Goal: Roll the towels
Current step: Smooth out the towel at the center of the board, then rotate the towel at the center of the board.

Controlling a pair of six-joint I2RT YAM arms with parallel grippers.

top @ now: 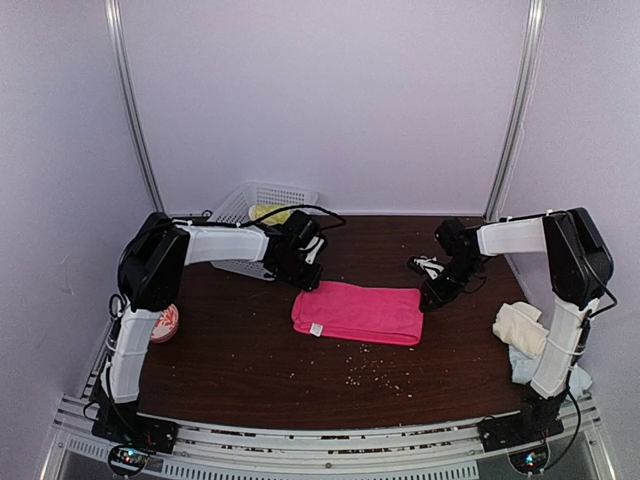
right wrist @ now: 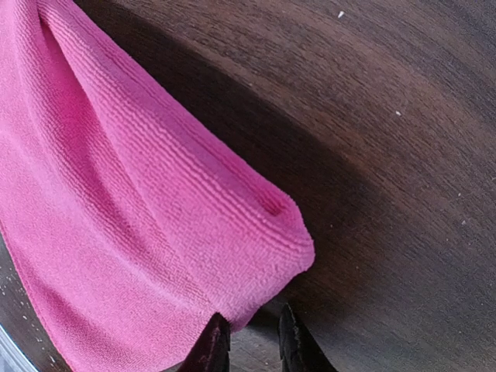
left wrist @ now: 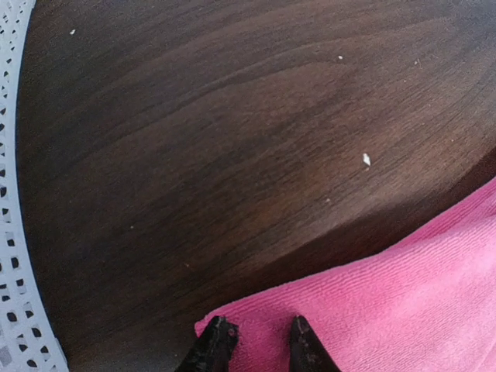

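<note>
A hot-pink towel (top: 358, 312) lies folded flat in the middle of the dark wooden table (top: 250, 370). My left gripper (top: 303, 275) hovers at its far left corner; in the left wrist view the gripper (left wrist: 260, 341) stands open, both fingertips (left wrist: 213, 345) over the pink towel (left wrist: 387, 302), nothing pinched. My right gripper (top: 432, 298) is at the towel's right end. In the right wrist view this gripper (right wrist: 249, 341) is open, bare table between its tips, one fingertip (right wrist: 213, 341) against the folded edge of the pink towel (right wrist: 139, 217). A lime-yellow towel (top: 268, 212) lies in the basket. Cream (top: 520, 325) and pale-blue (top: 522, 366) towels sit at the right edge.
A white perforated basket (top: 240, 205) stands at the back left behind the left arm; its rim (left wrist: 9, 232) shows in the left wrist view. A small pink-and-white object (top: 167, 322) lies at the table's left edge. Crumbs (top: 375, 372) dot the wood in front of the towel.
</note>
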